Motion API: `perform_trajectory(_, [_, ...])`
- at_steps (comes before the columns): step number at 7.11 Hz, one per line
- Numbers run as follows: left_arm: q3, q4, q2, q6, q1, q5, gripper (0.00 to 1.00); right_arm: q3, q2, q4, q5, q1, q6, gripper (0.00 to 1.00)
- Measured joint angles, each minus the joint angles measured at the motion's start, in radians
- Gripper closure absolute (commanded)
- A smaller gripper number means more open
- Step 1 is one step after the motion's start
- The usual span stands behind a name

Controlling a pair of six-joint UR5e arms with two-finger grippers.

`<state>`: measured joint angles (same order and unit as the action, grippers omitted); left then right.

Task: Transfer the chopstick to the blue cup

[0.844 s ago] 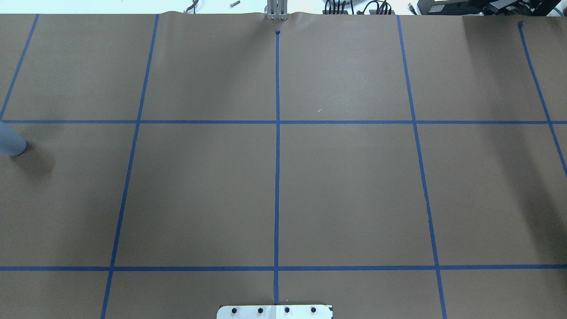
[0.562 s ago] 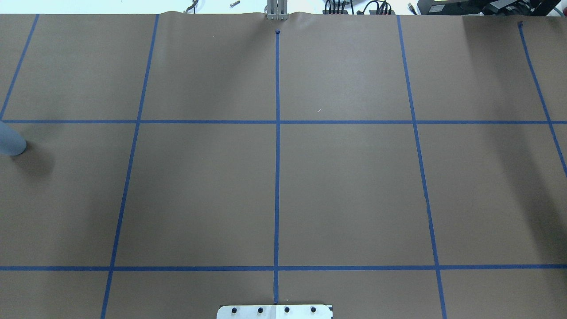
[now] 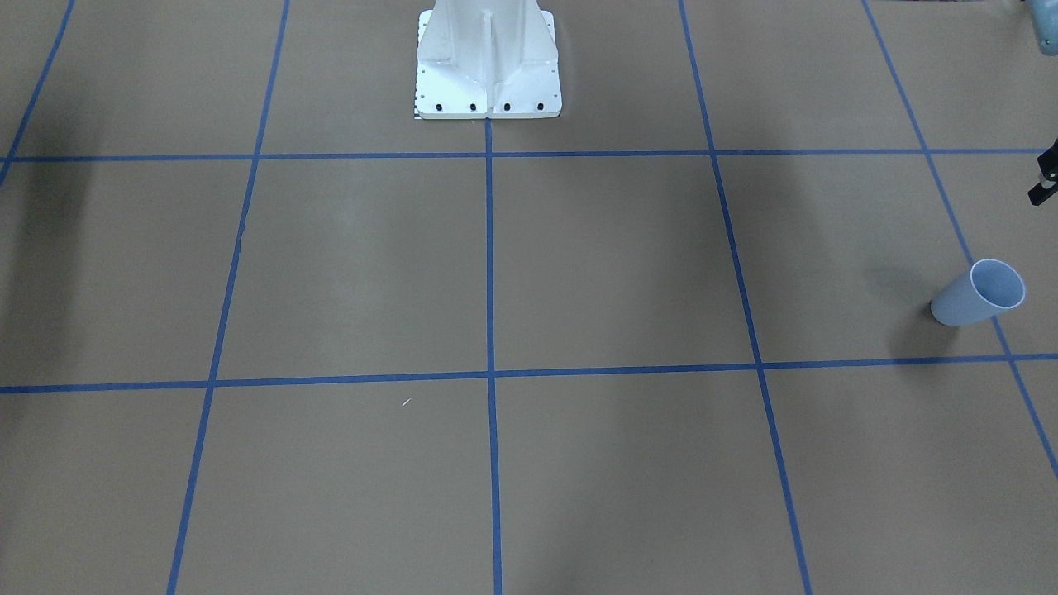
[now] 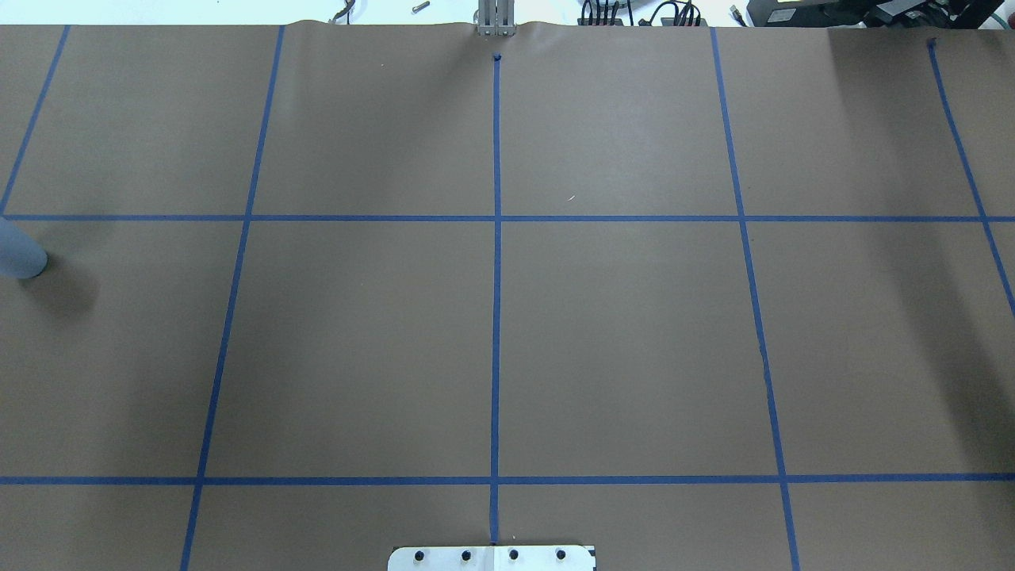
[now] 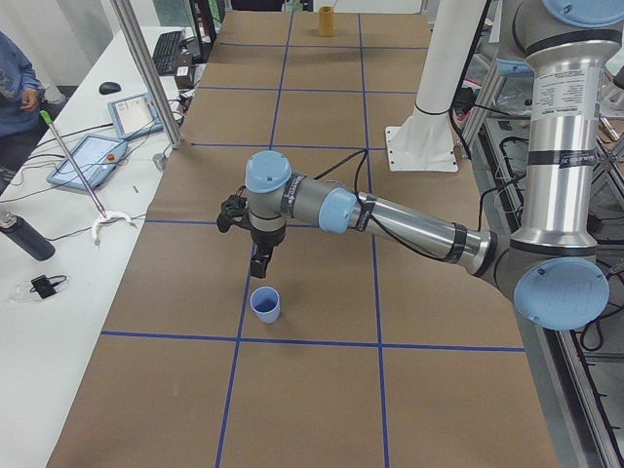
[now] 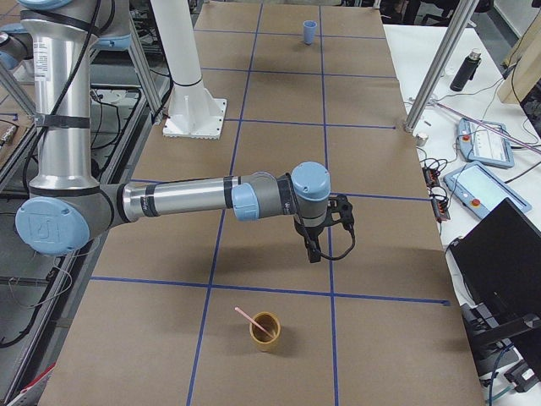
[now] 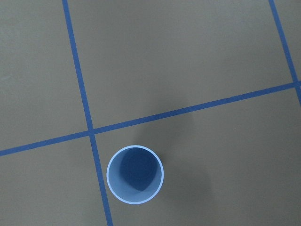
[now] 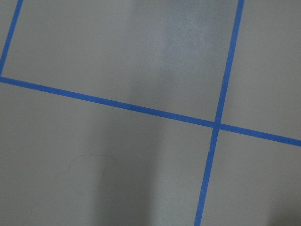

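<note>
Nothing has shifted overhead; one light blue plastic tumbler, one thin pale pink chopstick inside one tan cup, while whether the left pincer and right pincer are clenched cannot be told.

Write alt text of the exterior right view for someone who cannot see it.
The chopstick leans in a tan cup at the near end of the table; the right gripper hangs in the air beyond it. The blue cup stands at the far end.

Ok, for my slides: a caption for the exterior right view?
Right gripper hangs above the table; the chopstick leans in a tan cup nearby, the blue cup stands at the far end.
</note>
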<state>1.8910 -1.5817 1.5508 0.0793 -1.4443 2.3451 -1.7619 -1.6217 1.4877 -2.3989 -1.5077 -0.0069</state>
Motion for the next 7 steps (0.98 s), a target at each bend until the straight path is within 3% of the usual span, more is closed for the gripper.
perform_trajectory(5, [-0.130, -0.048, 0.046, 0.086, 0.010, -0.003, 0.03, 0.011, -0.027, -0.073, -0.016, 0.042, 0.013, 0.00])
perform_trajectory(7, [-0.262, -0.081, 0.095, 0.108, 0.020, -0.003, 0.03, 0.011, -0.029, -0.077, -0.029, 0.060, 0.035, 0.00])
